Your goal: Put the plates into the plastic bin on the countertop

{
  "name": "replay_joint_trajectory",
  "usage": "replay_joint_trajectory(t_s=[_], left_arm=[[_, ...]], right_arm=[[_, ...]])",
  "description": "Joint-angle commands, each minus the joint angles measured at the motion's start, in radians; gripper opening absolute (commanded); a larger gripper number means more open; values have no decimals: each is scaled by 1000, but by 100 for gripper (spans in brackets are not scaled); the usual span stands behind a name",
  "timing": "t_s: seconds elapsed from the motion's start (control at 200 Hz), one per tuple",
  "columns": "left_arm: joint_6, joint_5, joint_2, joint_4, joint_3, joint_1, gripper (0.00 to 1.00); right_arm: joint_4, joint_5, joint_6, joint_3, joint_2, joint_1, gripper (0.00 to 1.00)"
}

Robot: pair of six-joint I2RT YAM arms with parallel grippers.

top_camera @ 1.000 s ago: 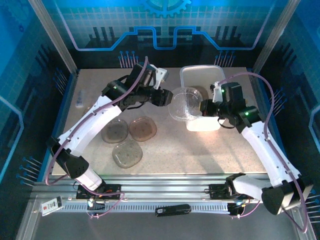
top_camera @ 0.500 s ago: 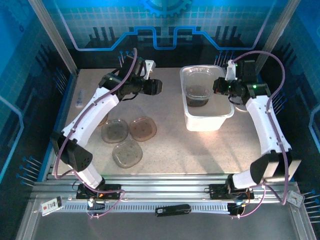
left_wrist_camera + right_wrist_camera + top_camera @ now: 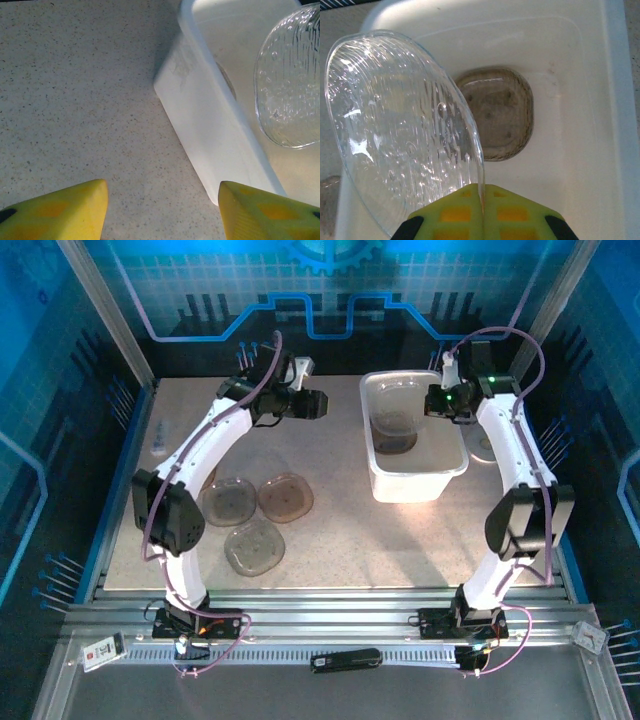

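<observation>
Plate (image 3: 405, 130): clear, ribbed, above smooth white bin (image 3: 614, 100)

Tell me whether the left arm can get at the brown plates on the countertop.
Probably yes. The left gripper hangs open and empty above the countertop, and the brown plates lie uncovered on its side, nothing between; the right gripper holds a clear plate over the plastic bin.

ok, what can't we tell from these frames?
- Right wrist: the clear plate in the right gripper covers part of the plastic bin floor. Whether the brown plate is one or a stack is unclear.
- Left wrist: the left gripper fingers are cut off by the bottom edge.
</observation>
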Motion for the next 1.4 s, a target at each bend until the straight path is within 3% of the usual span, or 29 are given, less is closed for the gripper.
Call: replay_joint_trajectory(t_s=[0.0, 0.5, 1.396], left_arm=[[16, 49, 38, 11, 64, 22, 61], [22, 118, 174, -7, 165, 66, 61], [26, 115, 270, -58, 252, 75, 61]], right_arm=[[-61, 53, -34, 77, 60, -7, 0], [-148, 118, -61, 326, 339, 21, 0], [-188, 130, -83, 459, 576, 28, 0]])
